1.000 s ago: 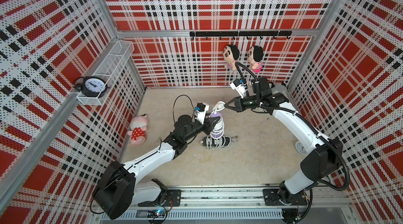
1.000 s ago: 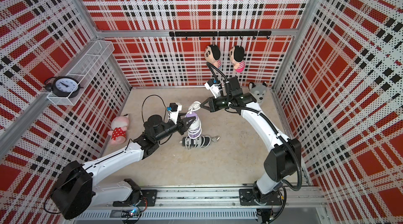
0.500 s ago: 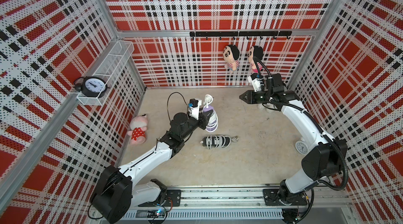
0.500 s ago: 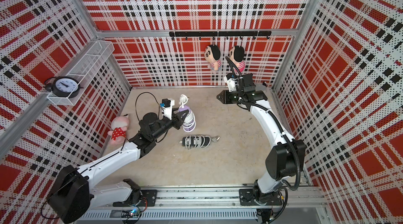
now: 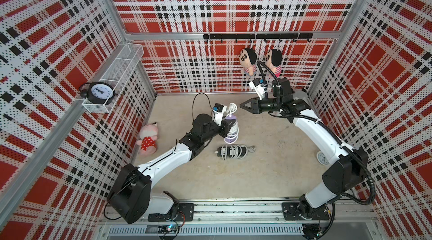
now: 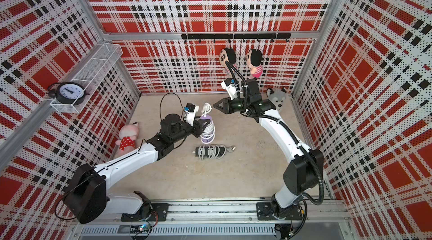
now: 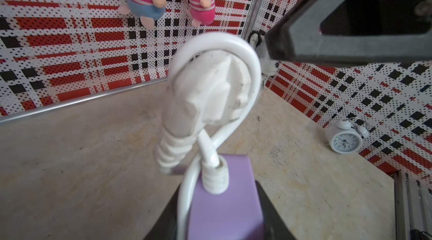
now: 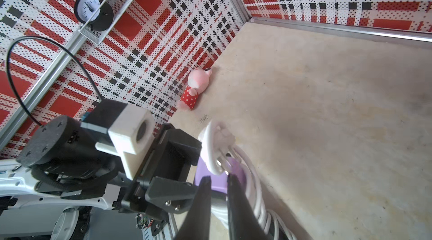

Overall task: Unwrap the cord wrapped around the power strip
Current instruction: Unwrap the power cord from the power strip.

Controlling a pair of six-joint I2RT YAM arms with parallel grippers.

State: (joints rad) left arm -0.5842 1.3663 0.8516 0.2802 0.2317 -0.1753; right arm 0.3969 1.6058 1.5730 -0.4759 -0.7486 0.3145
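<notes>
1. Nearest the front edge of the table point(image 5: 268, 168), about mid-width, a black power strip point(image 5: 231, 152) lies flat with its own white cable bundled around it. No gripper touches it.
2. Just behind it, towards the middle of the table, the left gripper point(image 5: 228, 127) clamps the purple power strip point(image 5: 230, 137) at its sides and holds it upright. I cannot tell whether its lower end rests on the table.
3. The white cord point(image 5: 235, 131) wraps the purple body in several coils, so to my eye almost none of the unwinding is done.
4. Only the plug point(image 7: 210, 91) stands free above the top end, with a loop of cord arching over it.
5. Further back, the right gripper point(image 5: 241, 106) hovers just beside that plug, its jaws a narrow gap apart and empty.
6. What's left, I'd judge: pinch the plug, then lead the cord round and off, turn by turn.
</notes>
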